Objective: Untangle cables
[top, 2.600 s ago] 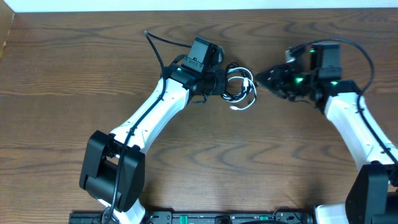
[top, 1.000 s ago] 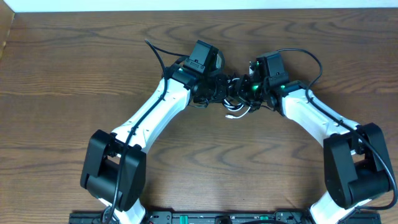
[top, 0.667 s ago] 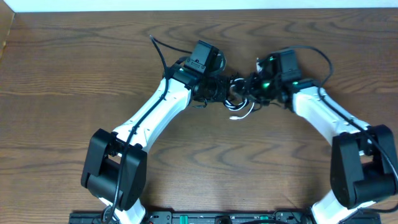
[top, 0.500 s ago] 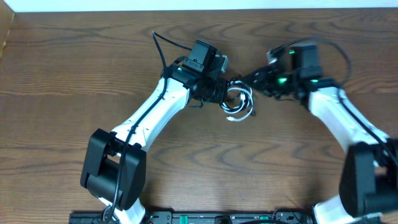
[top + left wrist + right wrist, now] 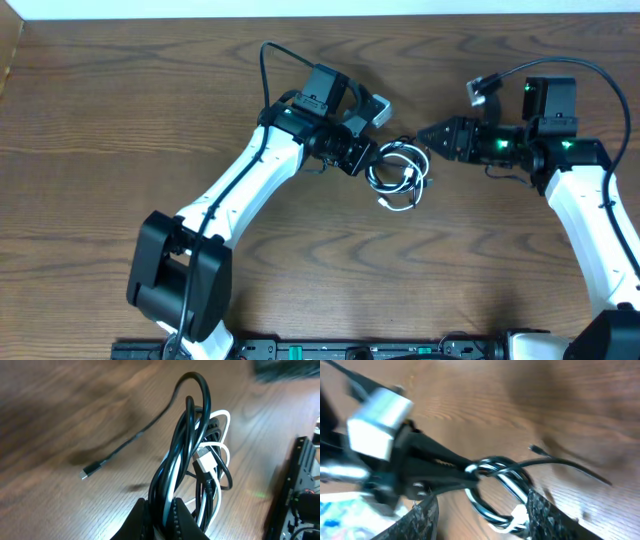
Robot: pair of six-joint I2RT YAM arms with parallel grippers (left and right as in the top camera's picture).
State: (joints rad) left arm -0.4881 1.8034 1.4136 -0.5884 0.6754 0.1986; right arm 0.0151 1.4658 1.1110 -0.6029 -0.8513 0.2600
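The black cable [image 5: 392, 158] and the white cable [image 5: 402, 203] hang looped together in one small bundle above the wooden table, right of centre. My left gripper [image 5: 362, 158] is shut on several strands at the bundle's left side. In the left wrist view the jaws [image 5: 160, 510] pinch black [image 5: 192, 410] and white [image 5: 225, 420] strands, with a white plug [image 5: 204, 462] in the loops and a black plug end [image 5: 87, 472] hanging free. My right gripper [image 5: 422, 135] is open, just up and right of the bundle. In the right wrist view its fingers [image 5: 482, 497] straddle the loops [image 5: 495, 495] without gripping.
Thicker black robot wires [image 5: 268, 62] [image 5: 600, 80] arch over the left arm and the right arm. The table's far edge meets a white strip [image 5: 320, 8] at the top. The arm bases and a rail [image 5: 330, 350] sit along the near edge.
My right gripper has pulled back to the right, away from the bundle it was pressed into. The bundle has shifted slightly right and its loops have spread. My left gripper keeps its hold.
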